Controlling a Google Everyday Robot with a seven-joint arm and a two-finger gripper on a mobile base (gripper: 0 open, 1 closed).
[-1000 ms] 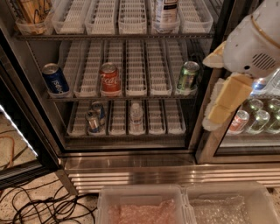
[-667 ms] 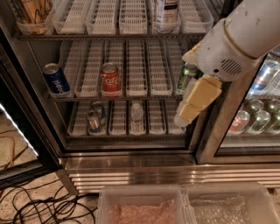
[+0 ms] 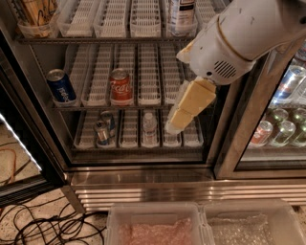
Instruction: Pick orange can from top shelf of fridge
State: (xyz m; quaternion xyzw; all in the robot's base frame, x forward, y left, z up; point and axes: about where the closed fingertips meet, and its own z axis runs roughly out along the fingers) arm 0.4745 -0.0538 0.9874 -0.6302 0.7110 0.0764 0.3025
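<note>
**Desk:** How far along is the pick?

**Photographer:** Barely begun, I'd judge. The orange can [image 3: 34,10] stands untouched in a tub [image 3: 29,29] in the left half of the middle shelf [image 3: 110,40] of the fridge [image 3: 143,178].

**Desk:** And the tool?

**Photographer:** The tool [image 3: 173,125] hangs right of centre before the lower racks, well apart from the orange can. Its jaws are apart. Reach, grasp and lift remain.

Claw [image 3: 174,125] fronts lower rack [image 3: 129,130]; most lanes [image 3: 149,72] rt of red can [image 3: 120,86] free.
</note>
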